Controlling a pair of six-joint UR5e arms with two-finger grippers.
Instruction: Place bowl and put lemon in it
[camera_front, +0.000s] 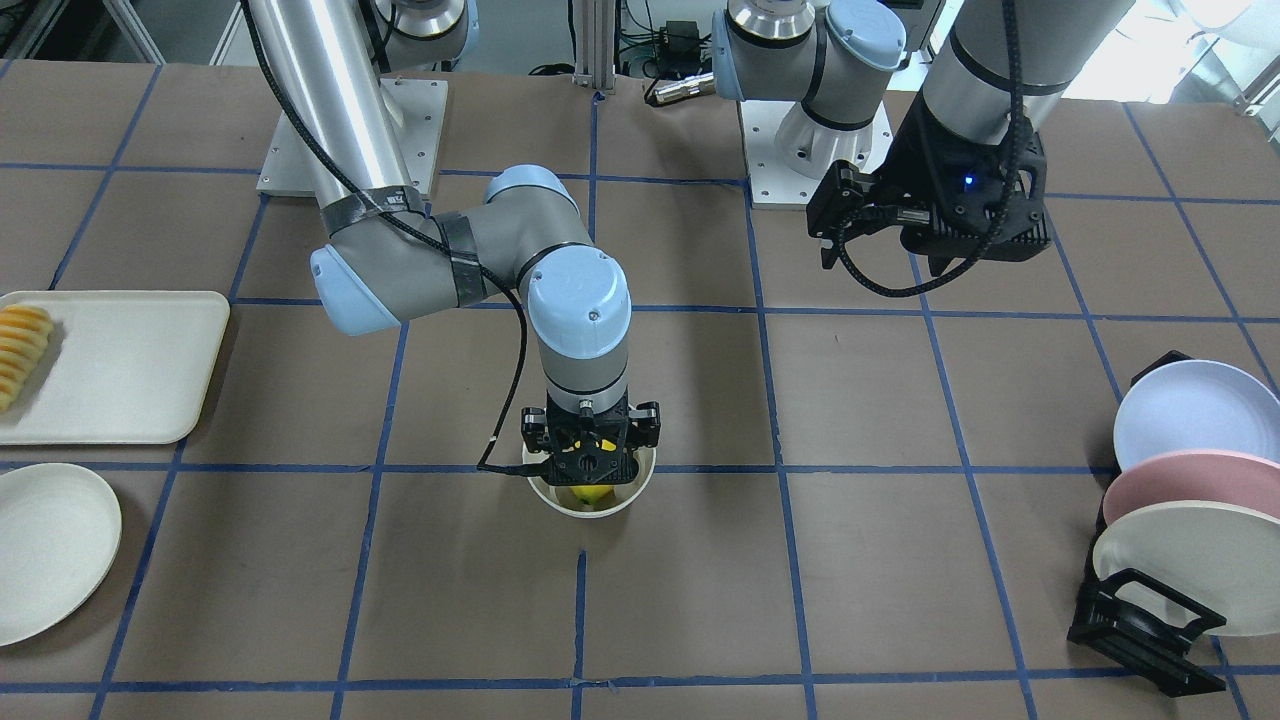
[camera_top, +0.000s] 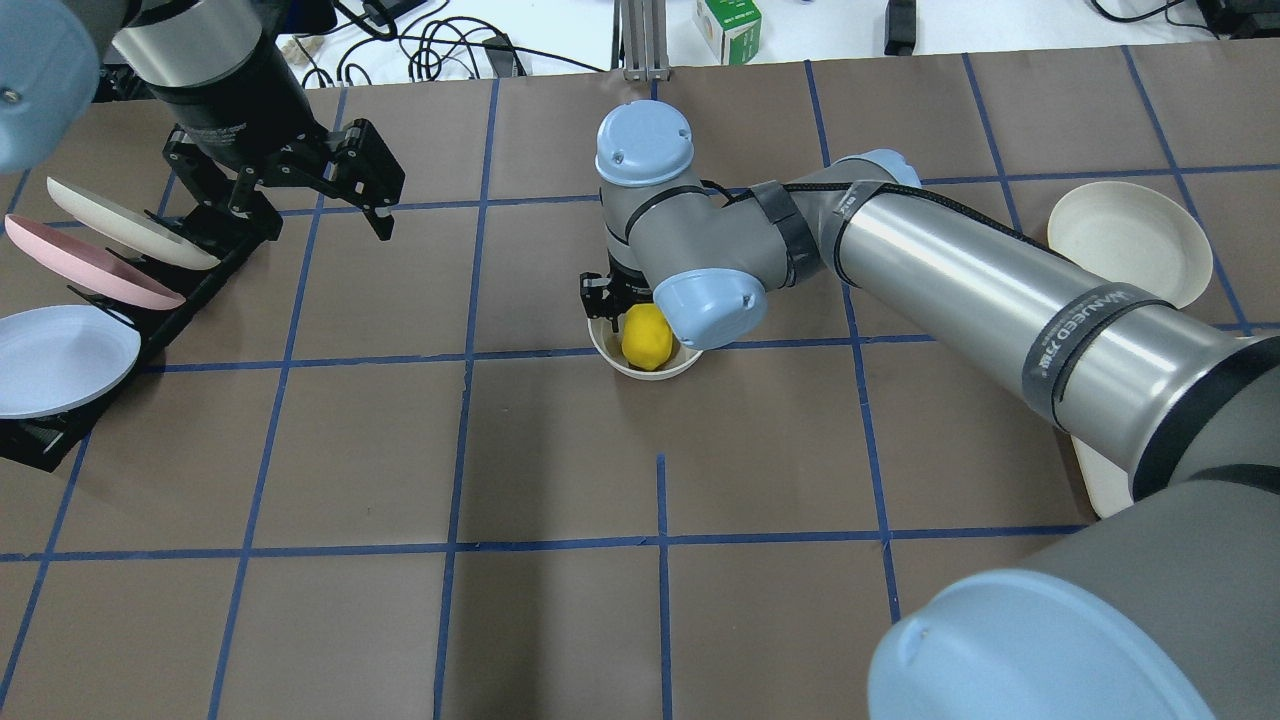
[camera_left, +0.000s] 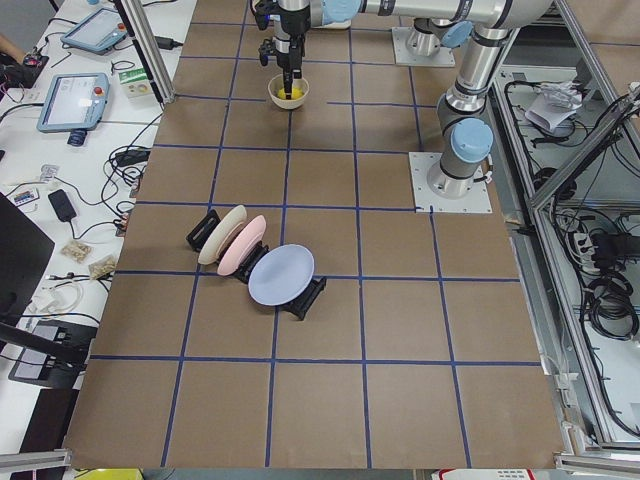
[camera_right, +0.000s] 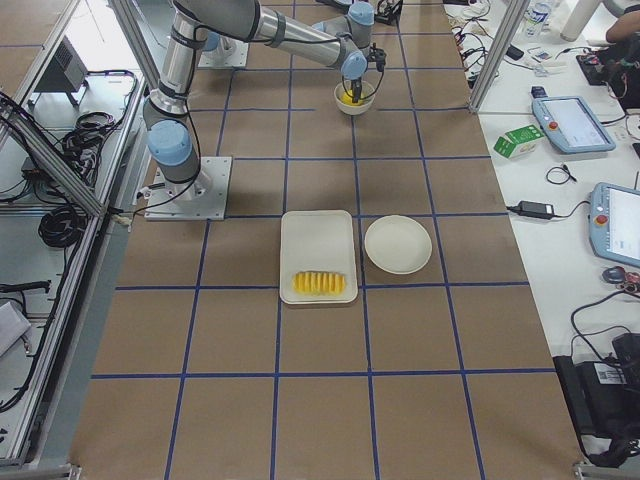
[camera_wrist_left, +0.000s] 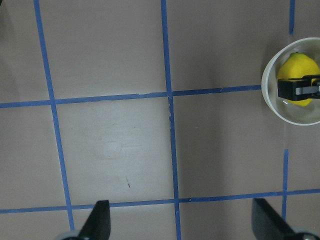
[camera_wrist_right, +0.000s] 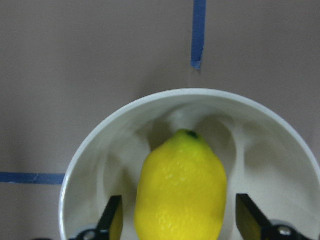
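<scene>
Brown paper-covered table (camera_top: 300, 450) with blue tape grid. Bears, seen from overhead: small off-white glossy bowl (camera_top: 645, 371) near centre, black plate rack (camera_top: 170, 315) at nine o'clock, flat round off-white plate (camera_top: 1130, 240) at two, rectangular off-white tray (camera_front: 120, 380) at three.

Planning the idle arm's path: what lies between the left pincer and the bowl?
Nothing but bare table with blue tape lines separates the left pincer from the bowl, seen in the overhead and left wrist views.

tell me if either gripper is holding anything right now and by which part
Nothing is held. The right gripper straddles the lemon lying in the bowl, jaws open with gaps on both sides. The left gripper is open and empty.
</scene>
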